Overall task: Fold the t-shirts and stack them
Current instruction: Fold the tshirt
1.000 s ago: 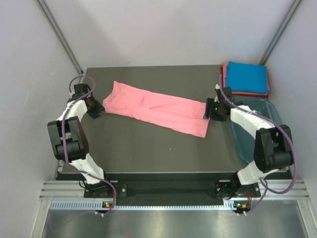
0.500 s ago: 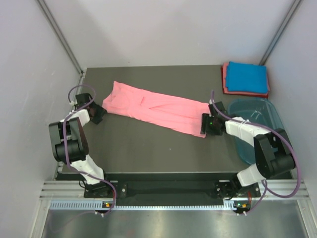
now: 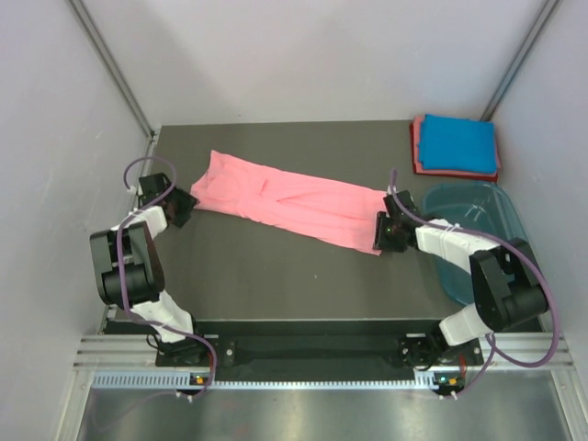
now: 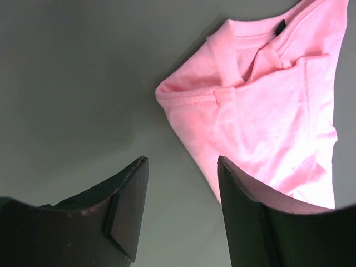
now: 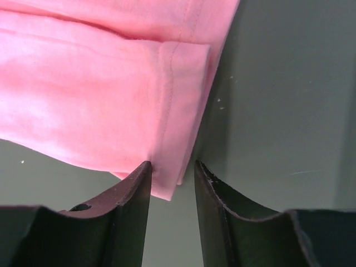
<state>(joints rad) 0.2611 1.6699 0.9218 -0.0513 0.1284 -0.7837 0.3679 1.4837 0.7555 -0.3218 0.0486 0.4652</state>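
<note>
black-jointed arms (image 3: 124,262) with white links, looping purple cables (image 3: 549,308), black wedge-shaped pincer fingers (image 4: 125,217).

Left gripper (image 4: 181,161) sits low, jaws parted wide — right gripper (image 5: 172,167) low too, jaws narrower but gapped.

You are looking at a salmon-pink cloth t-shirt (image 3: 289,204) of soft, matt knit, with stitched hems and light creases. The dark grey surface (image 3: 276,276) under it is smooth and matt, with a few pale specks. The black jaws of the left gripper (image 4: 182,167) and the right gripper (image 5: 172,167) look like hard plastic, and you can see a dull sheen along their edges. The folded bright blue cloth shirt (image 3: 457,142) and the reddish-pink cloth shirt (image 3: 416,152) beneath it are equally matt. The translucent teal plastic tub (image 3: 487,207) is smooth and faintly glossy. The ribbed silvery metal rail (image 3: 322,354) shines.
</note>
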